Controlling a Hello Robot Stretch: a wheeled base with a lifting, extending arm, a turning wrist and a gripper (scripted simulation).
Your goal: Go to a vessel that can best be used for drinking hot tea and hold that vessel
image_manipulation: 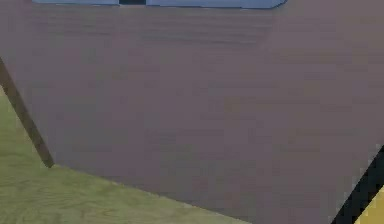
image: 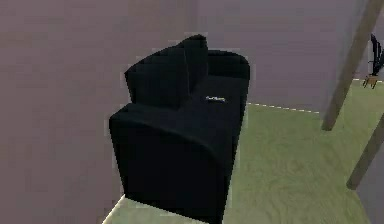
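A broad mauve-brown wall spans the arm side view. Along the top of that view is a flat pale blue-grey thing (image_manipulation: 160, 3) whose kind I cannot tell. In the forward view a dark sofa (image: 180, 130) stands ahead against a mauve wall, with a small white thing (image: 215, 98) on its seat.
Two slanted doorway posts (image: 345, 80) rise at the forward view's right, with a dark object (image: 376, 55) at the edge behind them. A dark doorway post (image_manipulation: 28, 115) slants down at the arm side view's left. Pale green floor (image: 300, 170) lies open right of the sofa.
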